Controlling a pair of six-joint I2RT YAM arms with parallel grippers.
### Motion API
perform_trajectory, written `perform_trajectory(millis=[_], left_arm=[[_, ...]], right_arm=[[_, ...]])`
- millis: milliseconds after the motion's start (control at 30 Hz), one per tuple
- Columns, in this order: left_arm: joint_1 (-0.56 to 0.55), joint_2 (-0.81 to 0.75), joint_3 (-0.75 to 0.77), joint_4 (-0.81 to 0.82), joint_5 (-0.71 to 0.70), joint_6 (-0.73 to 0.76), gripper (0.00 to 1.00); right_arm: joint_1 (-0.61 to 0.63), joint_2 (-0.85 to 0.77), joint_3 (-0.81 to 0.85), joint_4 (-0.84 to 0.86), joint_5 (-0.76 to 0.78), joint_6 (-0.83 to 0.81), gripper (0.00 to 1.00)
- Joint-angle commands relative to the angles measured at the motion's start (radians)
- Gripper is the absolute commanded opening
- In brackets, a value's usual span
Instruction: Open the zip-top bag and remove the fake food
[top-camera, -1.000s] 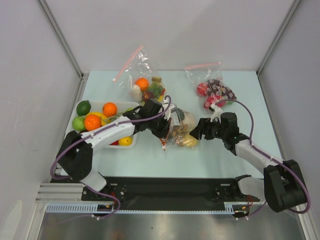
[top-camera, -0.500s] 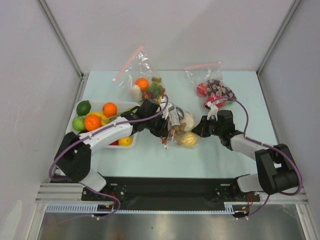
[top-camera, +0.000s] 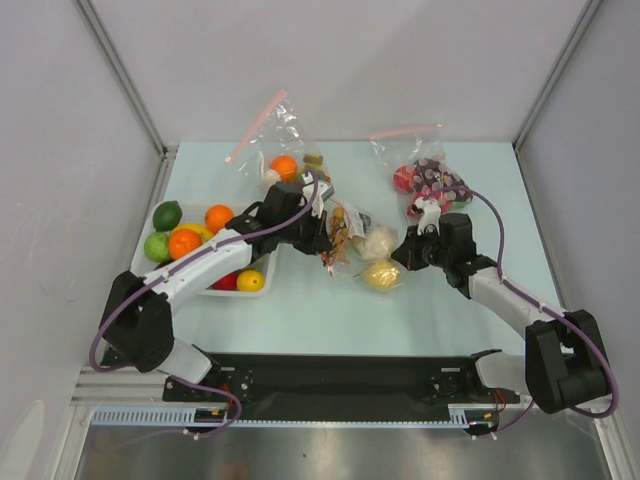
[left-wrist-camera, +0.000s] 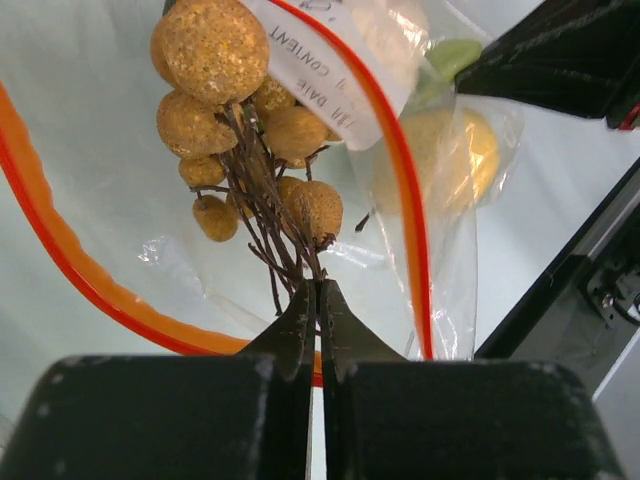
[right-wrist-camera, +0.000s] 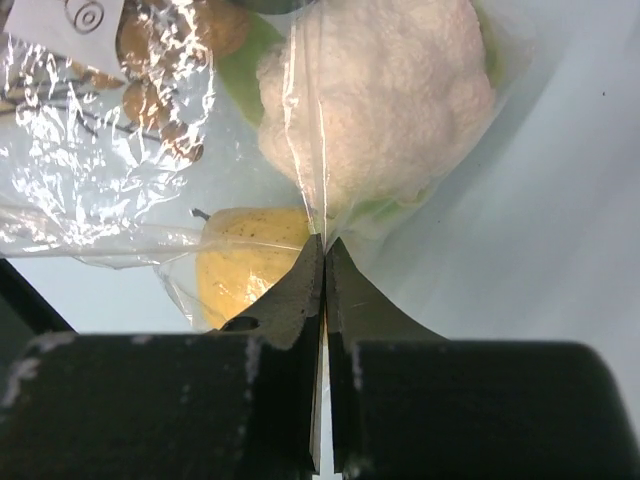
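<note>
The zip-top bag (top-camera: 362, 245) lies mid-table with its red-orange rim (left-wrist-camera: 405, 180) spread wide. My left gripper (top-camera: 325, 240) is at the bag's mouth, shut (left-wrist-camera: 320, 285) on the thin stems of the brown bumpy cluster (left-wrist-camera: 215, 50). My right gripper (top-camera: 403, 255) is at the bag's other end, shut (right-wrist-camera: 323, 242) on a fold of its clear plastic. Still inside the bag are the pale leafy head (right-wrist-camera: 380, 90) and the yellow fruit (right-wrist-camera: 245, 265). The white label (left-wrist-camera: 320, 70) sits by the rim.
A white tray (top-camera: 137, 262) of oranges, limes and other toy fruit stands at the left. Two clear bags with pink zips lie at the back, one (top-camera: 290, 165) behind my left gripper and one (top-camera: 425, 180) behind my right. Grey walls close in both sides.
My right gripper has shut on the bag's plastic and drawn back a little. My left arm has pulled up and back with the cluster, and the bag has stretched between them.
</note>
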Motion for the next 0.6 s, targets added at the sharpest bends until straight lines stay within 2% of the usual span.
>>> perform_trajectory(millis=[0, 333, 567], left_arm=[[0.01, 0.023, 0.089, 0.083, 0.033, -0.028, 0.0], [0.01, 0.132, 0.163, 0.106, 0.05, -0.024, 0.0], [0.011, 0.107, 0.126, 0.081, -0.016, 0.006, 0.0]], right_arm=[[0.014, -0.034, 0.042, -0.025, 0.008, -0.044, 0.0], [0.058, -0.042, 0.046, -0.031, 0.013, -0.056, 0.0], [0.054, -0.031, 0.048, -0.052, 0.089, -0.079, 0.0]])
